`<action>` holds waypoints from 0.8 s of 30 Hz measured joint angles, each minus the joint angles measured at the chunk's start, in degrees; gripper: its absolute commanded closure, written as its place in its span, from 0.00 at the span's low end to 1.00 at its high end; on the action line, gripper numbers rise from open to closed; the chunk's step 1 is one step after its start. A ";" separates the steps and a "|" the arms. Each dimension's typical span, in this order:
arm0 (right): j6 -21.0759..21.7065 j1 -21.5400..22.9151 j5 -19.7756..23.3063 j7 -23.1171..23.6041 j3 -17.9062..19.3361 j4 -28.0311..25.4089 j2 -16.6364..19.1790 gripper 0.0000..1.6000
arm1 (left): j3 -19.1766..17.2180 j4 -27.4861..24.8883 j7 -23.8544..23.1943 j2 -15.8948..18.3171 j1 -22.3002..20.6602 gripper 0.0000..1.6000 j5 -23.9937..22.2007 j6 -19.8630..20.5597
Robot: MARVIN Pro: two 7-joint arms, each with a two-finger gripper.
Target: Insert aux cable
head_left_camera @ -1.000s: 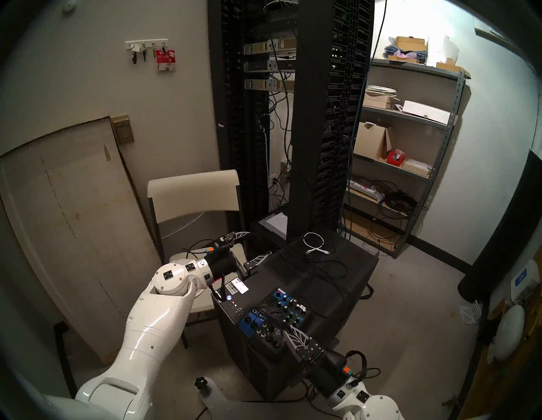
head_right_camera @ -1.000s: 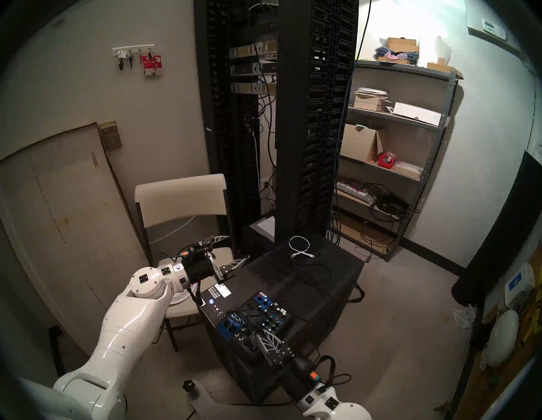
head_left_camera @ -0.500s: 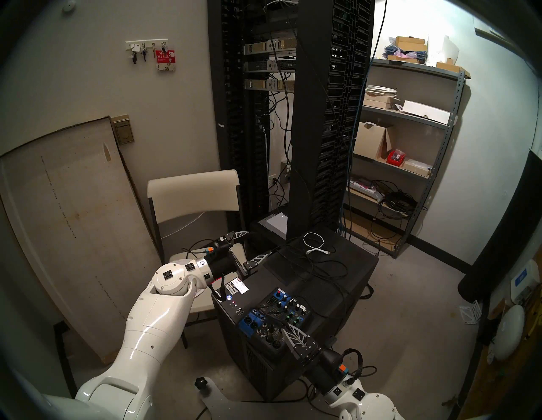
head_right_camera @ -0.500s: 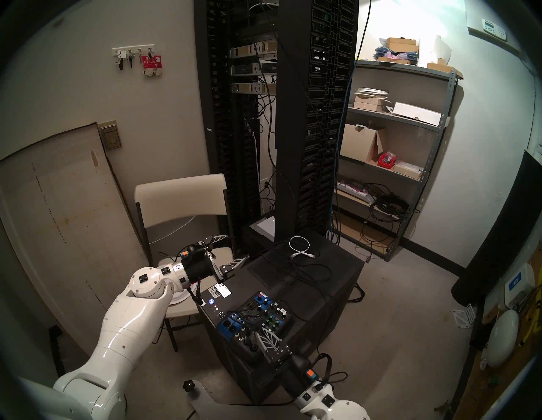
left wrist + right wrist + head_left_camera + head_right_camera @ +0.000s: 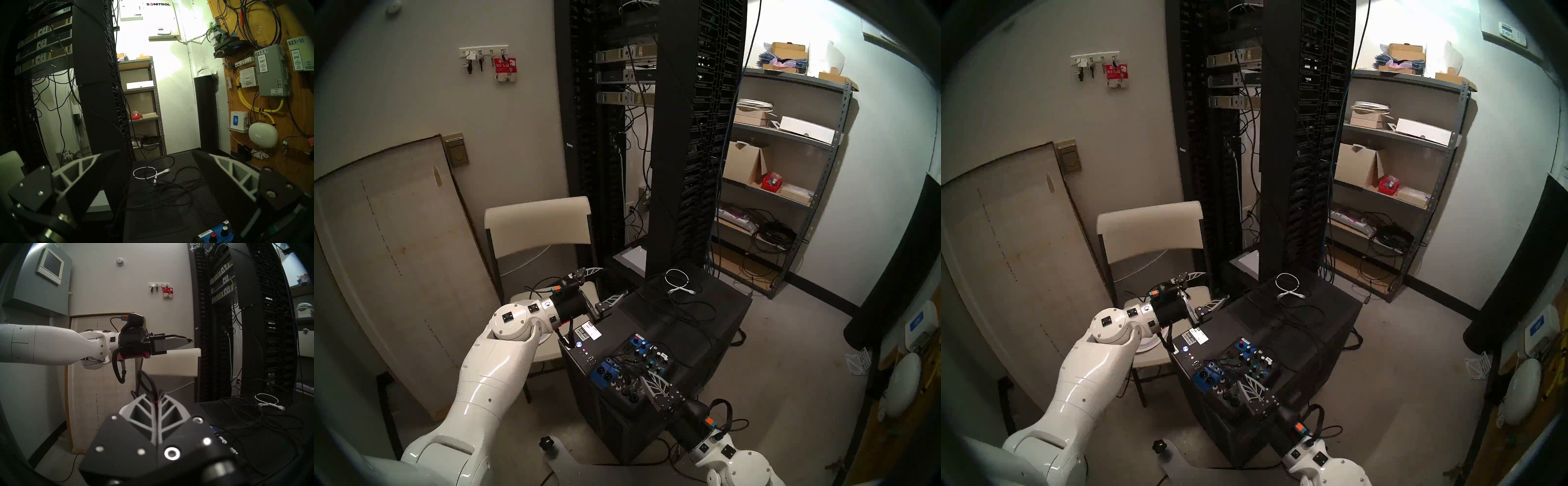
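My right gripper (image 5: pixel 648 375) is shut over the near right part of a small blue and black audio mixer (image 5: pixel 631 359), which lies on a black perforated case (image 5: pixel 721 305). In the right wrist view the shut fingers (image 5: pixel 142 405) pinch the aux cable (image 5: pixel 149 380). Its thin black lead loops up out of the tips, and a red strip shows in the seam. The silver plug is hidden between the fingers. My left gripper (image 5: pixel 614 280) is open and empty at the case's far left corner, beside the chair. In its wrist view (image 5: pixel 155 151) it looks along the case top.
A short coiled white cable (image 5: pixel 678 280) and loose black cables (image 5: pixel 687 312) lie on the case's far half. A beige folding chair (image 5: pixel 538 224) stands to the left. A tall black server rack (image 5: pixel 680 135) stands behind, with metal shelves (image 5: pixel 789 135) at the right.
My right gripper, still shut on the cable, has moved a little forward over the mixer. The left arm has not moved.
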 measured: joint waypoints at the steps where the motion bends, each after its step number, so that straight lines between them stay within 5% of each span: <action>1: 0.00 -0.02 0.02 0.06 0.01 -0.01 0.07 1.00 | -0.04 0.00 0.00 0.00 -0.01 0.00 0.00 0.00; 24: -0.04 -0.20 0.07 0.65 0.02 0.60 0.53 1.00 | -0.27 0.17 0.34 -0.11 -0.11 0.00 0.14 -0.02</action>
